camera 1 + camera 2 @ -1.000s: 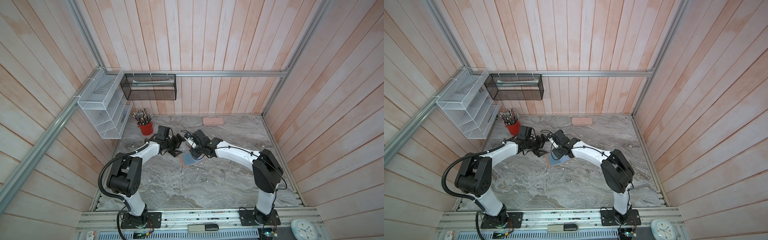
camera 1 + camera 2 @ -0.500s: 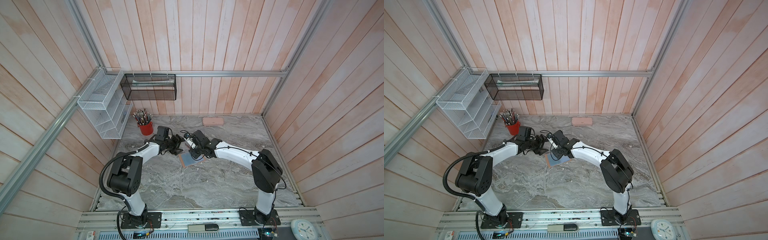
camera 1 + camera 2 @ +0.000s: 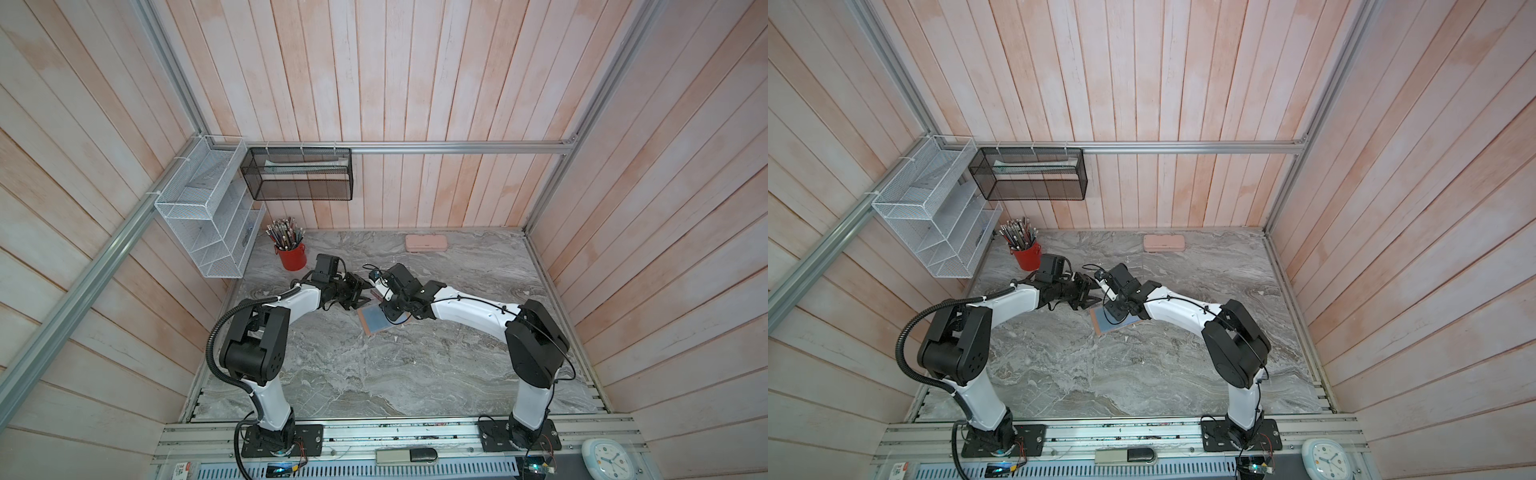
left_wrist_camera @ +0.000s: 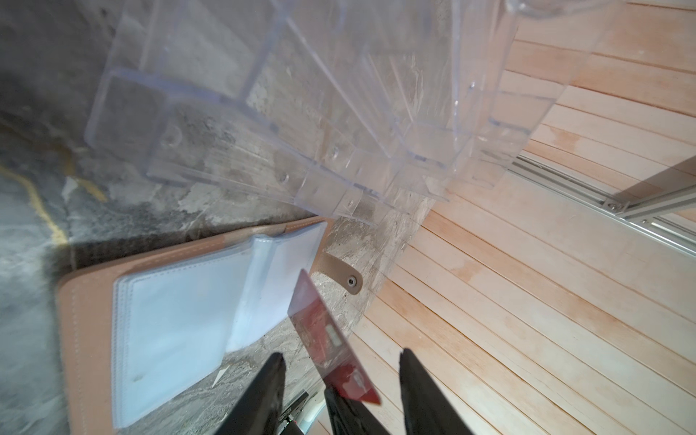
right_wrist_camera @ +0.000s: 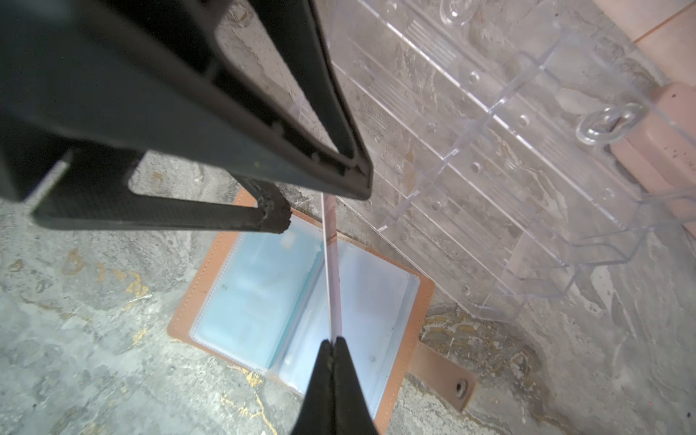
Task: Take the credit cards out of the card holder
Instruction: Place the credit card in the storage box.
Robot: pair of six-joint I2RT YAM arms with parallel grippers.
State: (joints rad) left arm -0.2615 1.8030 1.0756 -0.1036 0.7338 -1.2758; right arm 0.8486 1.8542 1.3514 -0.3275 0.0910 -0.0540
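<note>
Red card first: it is out of the holder and in the air, so the step in hand looks like a handover of that card from the right gripper to the left gripper. The next move, as I judge it, calls for the left jaws to close squarely on the card's faces before the right ones let go, then a put-down clear of the holder; a skewed pinch could twist the thin card loose. The right jaws are pressed together on one end of the card, which shows edge-on in the right wrist view. The left jaws stand apart, one on each side of the card, with a gap on both sides in the left wrist view, so they clamp nothing. In both top views the two tools meet tip to tip over the table, and the holder lies open and flat between 5 and 6 o'clock from them, pale sleeves up, tab out to one side. A teal card shows inside one sleeve; the black card I cannot find. The clear rack sits just beside the holder, the case at 2 o'clock by the back wall, the cup at 10 o'clock.
</note>
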